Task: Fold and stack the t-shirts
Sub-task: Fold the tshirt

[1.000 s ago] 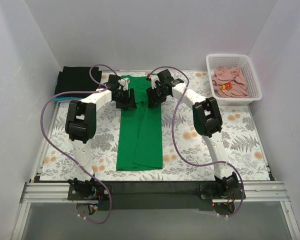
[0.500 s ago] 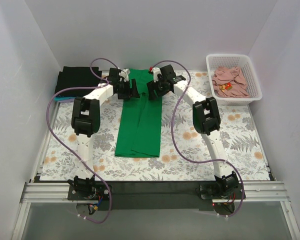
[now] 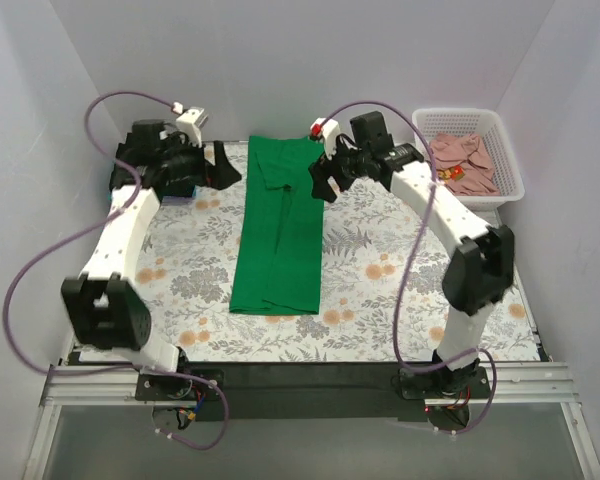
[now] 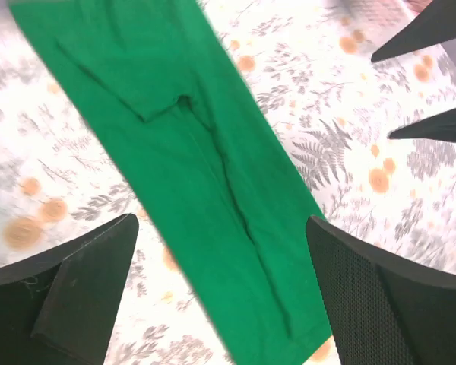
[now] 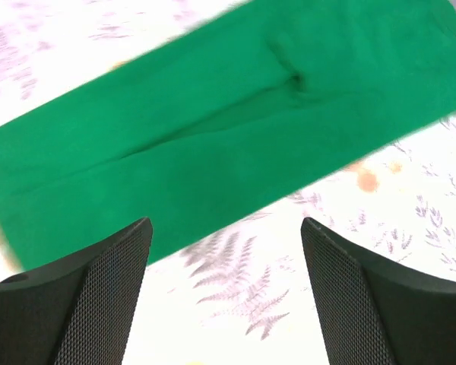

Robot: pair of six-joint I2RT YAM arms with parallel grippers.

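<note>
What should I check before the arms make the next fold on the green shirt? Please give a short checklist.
1. Left claw open and empty: ok.
2. Right claw open and empty: ok.
3. Green t-shirt lies as one long strip, sleeves folded in: ok.
4. Neither claw touches the cloth: ok; both wrist views show it lying well beyond the fingers.
5. Near hem edges lined up evenly: roughly ok from above.
6. Pink t-shirt waits inside the basket, away from the fold: ok.
</note>
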